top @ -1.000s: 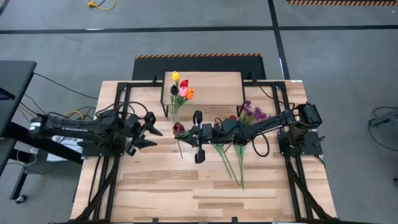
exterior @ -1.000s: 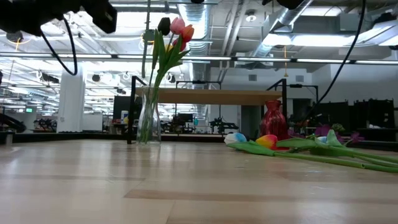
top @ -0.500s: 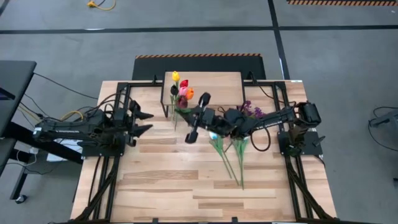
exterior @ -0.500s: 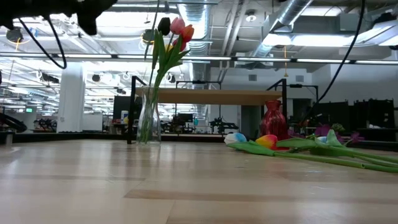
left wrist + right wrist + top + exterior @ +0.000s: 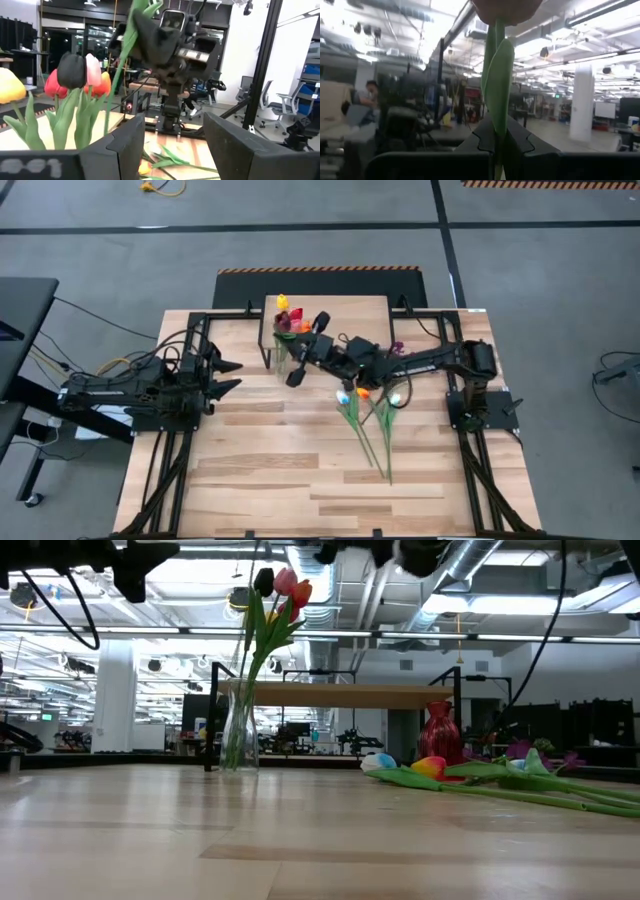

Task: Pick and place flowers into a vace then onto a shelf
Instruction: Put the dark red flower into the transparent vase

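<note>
a dark red tulip (image 5: 506, 7) was clamped by its stem in the right gripper (image 5: 303, 353) above the glass vase (image 5: 238, 732), left gripper (image 5: 226, 376) was held open well apart

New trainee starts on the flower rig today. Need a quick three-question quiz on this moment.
1. True or false: the clear glass vase of tulips stands on top of the small light-wood shelf with black legs.
2. What is the right gripper shut on? A) the green stem of a dark red tulip; B) the vase's rim; C) nothing.
3. Fill in: the left gripper, waiting at the table's left side, holds nothing and its fingers are ____.

Key: 1 false, the vase stands on the wood-plank tabletop by the shelf's leg. 2 A. 3 open.
</note>
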{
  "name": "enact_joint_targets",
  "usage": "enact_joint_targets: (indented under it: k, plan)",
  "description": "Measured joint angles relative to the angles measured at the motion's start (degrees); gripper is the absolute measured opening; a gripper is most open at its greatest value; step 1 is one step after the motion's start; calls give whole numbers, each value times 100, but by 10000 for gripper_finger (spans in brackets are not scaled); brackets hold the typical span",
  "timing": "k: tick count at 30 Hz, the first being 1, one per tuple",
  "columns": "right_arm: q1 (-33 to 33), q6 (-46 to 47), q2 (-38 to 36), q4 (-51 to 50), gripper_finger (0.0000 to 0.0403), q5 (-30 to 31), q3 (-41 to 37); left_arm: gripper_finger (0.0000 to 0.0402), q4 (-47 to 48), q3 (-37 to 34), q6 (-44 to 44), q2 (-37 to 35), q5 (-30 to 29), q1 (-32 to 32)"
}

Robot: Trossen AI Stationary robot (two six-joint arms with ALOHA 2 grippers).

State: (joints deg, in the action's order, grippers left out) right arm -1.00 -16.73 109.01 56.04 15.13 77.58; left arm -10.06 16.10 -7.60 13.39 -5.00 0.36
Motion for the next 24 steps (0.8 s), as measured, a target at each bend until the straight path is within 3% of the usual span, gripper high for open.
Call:
enact_joint_targets:
  k: [6,24]
  plan:
    - [10,-324,289,-217,1,31,410,192,114,0,-80,0,141,0]
    - [-122,-474,273,-357,1,154,402,192,168,0,-118,0,313,0]
